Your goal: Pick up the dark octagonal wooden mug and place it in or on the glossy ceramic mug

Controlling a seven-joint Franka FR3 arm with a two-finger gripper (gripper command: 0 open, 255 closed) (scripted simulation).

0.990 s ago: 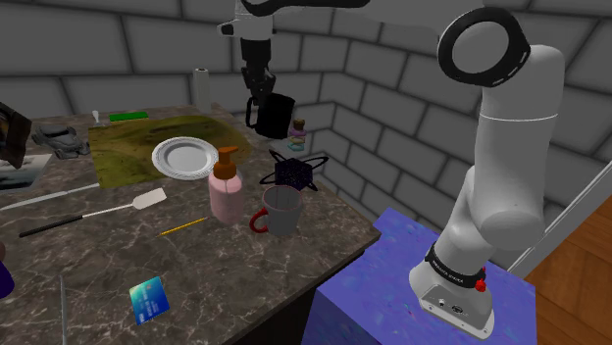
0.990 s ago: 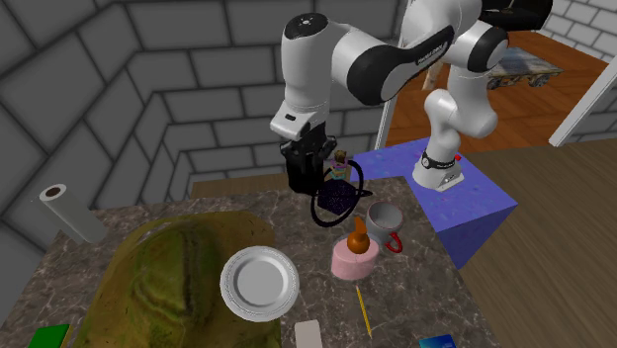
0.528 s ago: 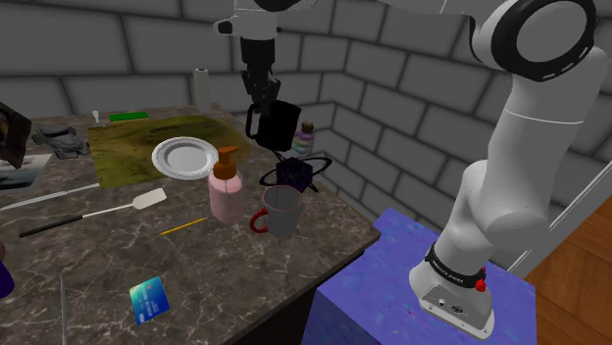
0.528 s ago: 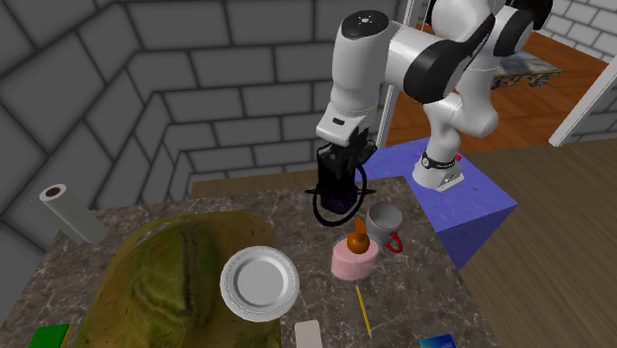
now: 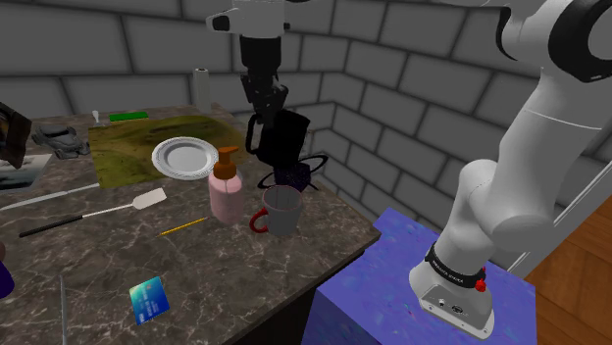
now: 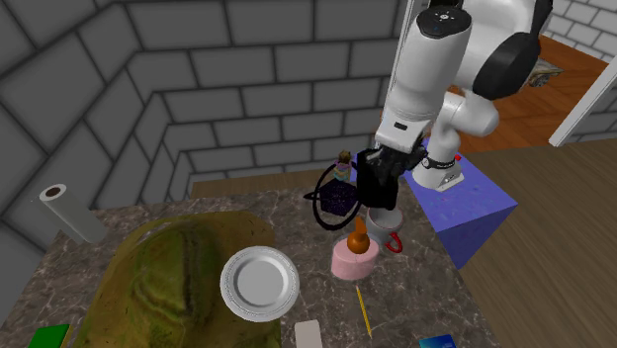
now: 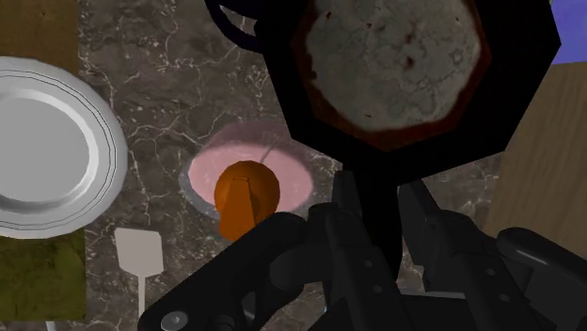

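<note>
Shoulder view: over the last second the arm has swung away from the back wall, carrying the dark mug lower and toward the view's right. It now hangs in the air over the grey mug with the red handle, apart from its rim. In the second exterior view the same move reads as a shift to the right – past the purple ringed ornament – so the dark mug sits above the grey mug, just beside the pink soap bottle.

The end effector is clenched on the dark mug's handle, both fingers outside the mug; the wrist view shows the end effector pinching that handle.

From there the dark mug looks nearly black outside, with an eight-sided mouth – a reddish-brown rim around a mottled grey-brown inside. The soap bottle and the white plate stand on the marbled desk below.
</note>
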